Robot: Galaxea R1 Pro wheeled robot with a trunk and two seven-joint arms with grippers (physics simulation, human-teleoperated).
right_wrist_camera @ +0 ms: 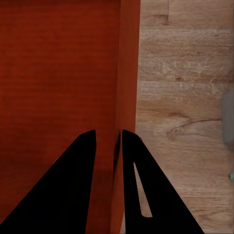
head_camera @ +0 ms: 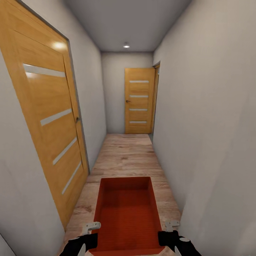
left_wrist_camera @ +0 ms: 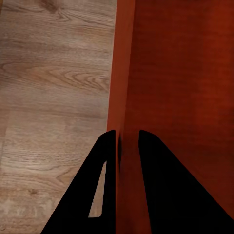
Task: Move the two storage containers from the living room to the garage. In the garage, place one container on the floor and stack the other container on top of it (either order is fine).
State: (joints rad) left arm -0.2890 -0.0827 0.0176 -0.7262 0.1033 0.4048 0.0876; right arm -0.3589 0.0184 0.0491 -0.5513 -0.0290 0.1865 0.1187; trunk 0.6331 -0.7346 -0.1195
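Where two doors (head_camera: 46, 117) stand: one storage container (head_camera: 126, 213), two end effectors (left_wrist_camera: 127, 139).

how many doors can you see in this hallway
2. One slatted wooden door is in the left wall, close by. Another wooden door stands at the far end, right of centre. Others may be hidden beyond the corner.

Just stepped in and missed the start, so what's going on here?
The robot is in a narrow hallway with a wood plank floor, carrying one orange-red storage container in front of it. The left gripper is clamped on one side wall of the container and the right gripper on the opposite wall. The container looks empty. A wooden door is on the left, and another door stands open at the far end.
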